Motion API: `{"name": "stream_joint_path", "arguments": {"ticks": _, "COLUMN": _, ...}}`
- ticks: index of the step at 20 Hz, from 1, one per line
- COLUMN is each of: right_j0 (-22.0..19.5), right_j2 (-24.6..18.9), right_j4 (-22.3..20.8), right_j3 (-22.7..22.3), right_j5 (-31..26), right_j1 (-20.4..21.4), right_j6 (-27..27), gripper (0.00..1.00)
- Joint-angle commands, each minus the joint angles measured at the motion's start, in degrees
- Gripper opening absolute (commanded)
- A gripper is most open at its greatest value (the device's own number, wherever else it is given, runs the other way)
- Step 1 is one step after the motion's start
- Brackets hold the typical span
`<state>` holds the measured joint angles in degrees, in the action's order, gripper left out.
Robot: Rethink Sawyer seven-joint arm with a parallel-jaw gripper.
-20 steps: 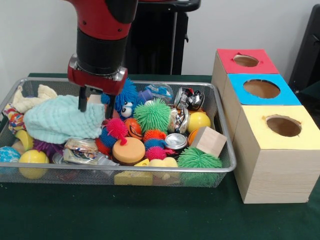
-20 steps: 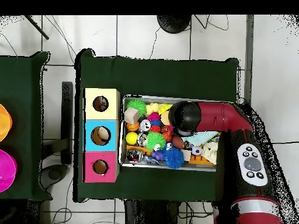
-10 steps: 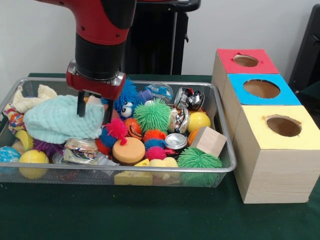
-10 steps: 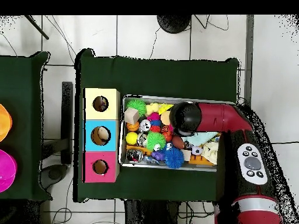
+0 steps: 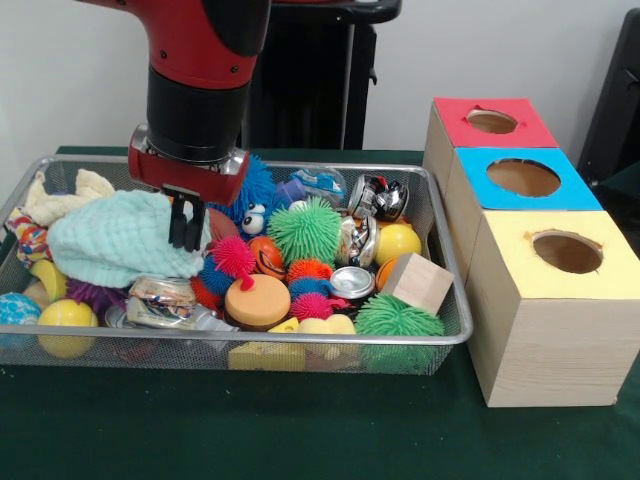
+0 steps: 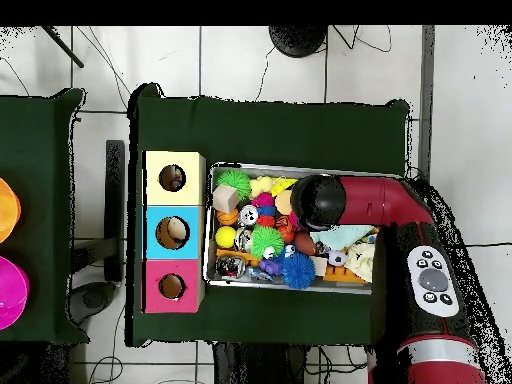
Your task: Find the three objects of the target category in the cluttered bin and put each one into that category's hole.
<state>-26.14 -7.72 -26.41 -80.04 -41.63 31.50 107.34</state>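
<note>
Front view, tool [image 5: 187,222] upright, pinched, over bin [image 5: 445,300]

The red and black arm [image 5: 205,60] comes down from twelve o'clock in the front view, its last black section upright and ending in a red collar with a silver rim. Under that collar hangs the tool [image 5: 186,222], pointing straight down, its two dark fingers [image 5: 180,222] drawn close together with a small gap showing between them. In the overhead view the arm [image 6: 385,205] rises from six o'clock, bends, and reaches toward nine o'clock, its round black end hiding the tool.
</note>
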Motion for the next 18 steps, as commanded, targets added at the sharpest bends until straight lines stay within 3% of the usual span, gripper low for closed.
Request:
{"name": "stream_joint_path", "arguments": {"ticks": 1, "right_j0": -0.5, "right_j2": -4.09, "right_j4": -4.17, "right_j3": 0.99, "right_j5": -1.4, "right_j1": -1.86, "right_j6": -10.22, "gripper": 0.0}}
{"name": "stream_joint_path", "arguments": {"ticks": 7, "right_j0": -0.22, "right_j2": -3.85, "right_j4": -4.14, "right_j3": 0.82, "right_j5": -2.39, "right_j1": -1.99, "right_j6": -10.29, "gripper": 0.0}}
{"name": "stream_joint_path", "arguments": {"ticks": 8, "right_j0": -0.04, "right_j2": -4.01, "right_j4": -4.55, "right_j3": 2.03, "right_j5": -0.34, "right_j1": -3.85, "right_j6": -9.16, "gripper": 0.0}}
{"name": "stream_joint_path", "arguments": {"ticks": 12, "right_j0": 0.34, "right_j2": -4.62, "right_j4": -4.03, "right_j3": 4.5, "right_j5": -0.82, "right_j1": -6.28, "right_j6": -8.79, "gripper": 0.0}}
{"name": "stream_joint_path", "arguments": {"ticks": 18, "right_j0": 2.07, "right_j2": -3.65, "right_j4": -1.61, "right_j3": 2.98, "right_j5": -8.51, "right_j1": -1.95, "right_j6": -9.02, "gripper": 0.0}}
